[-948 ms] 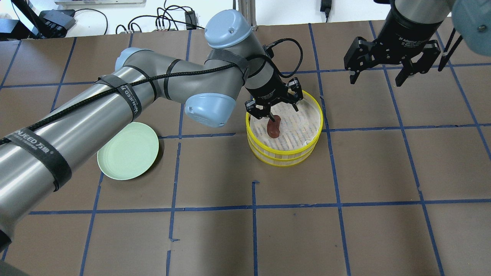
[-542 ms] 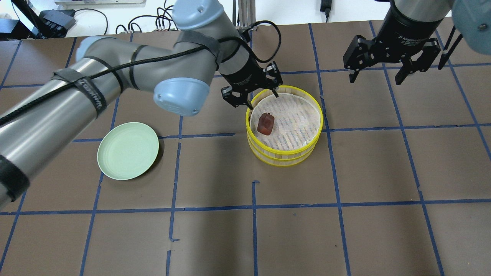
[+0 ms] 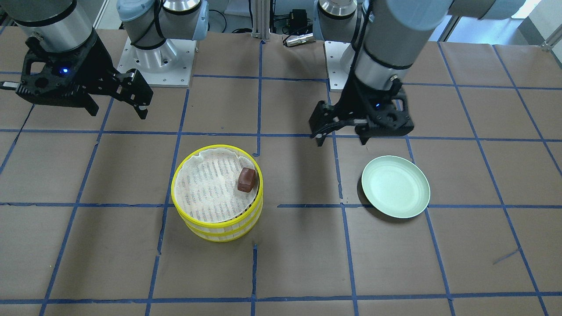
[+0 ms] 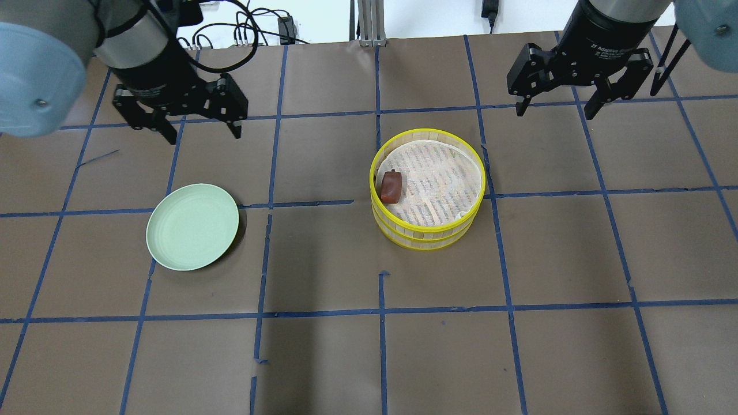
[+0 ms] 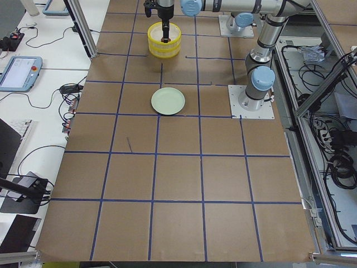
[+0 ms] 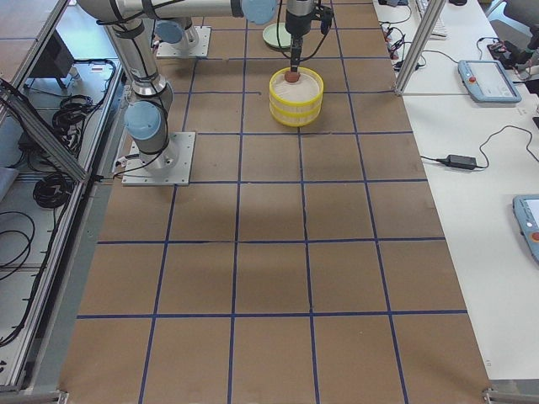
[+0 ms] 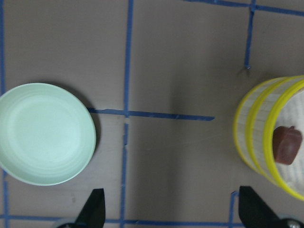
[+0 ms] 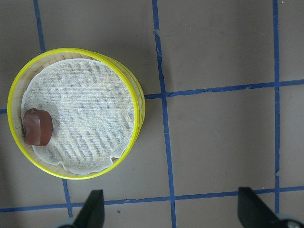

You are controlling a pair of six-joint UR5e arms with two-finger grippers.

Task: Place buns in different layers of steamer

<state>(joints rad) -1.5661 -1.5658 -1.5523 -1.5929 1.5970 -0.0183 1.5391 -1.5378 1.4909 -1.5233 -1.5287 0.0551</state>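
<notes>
Black in finish, the left gripper (image 4: 204,134) is being held above the table (image 4: 323,259) with its fingers spread wide and nothing between them, just behind the pale green plate (image 4: 192,226) and well apart from the steamer. This posture is being read as a parked one that leaves the stack unobstructed. The right gripper (image 4: 554,112) is likewise being carried released and empty, up and off to the far side of the steamer, touching nothing. The plate is being shown bare in the left wrist view, which suggests its contents are being accounted for elsewhere. The reddish-brown bun (image 4: 390,187) is being supported on the white mesh liner (image 4: 438,178) of the upper tier (image 4: 429,131), close against the yellow rim on the side nearest the plate, presumably because it is being set down from that side. The upper tier is being borne squarely on the lower tier (image 4: 426,245), rims aligned, so the lower compartment is being covered from every camera. The white bun is being seen in none of the views; whether it is being held inside the lower tier cannot be told. If it is, the task is being judged as essentially complete, one bun to each layer. No hazard is being noted beyond the bun's nearness to the rim.
</notes>
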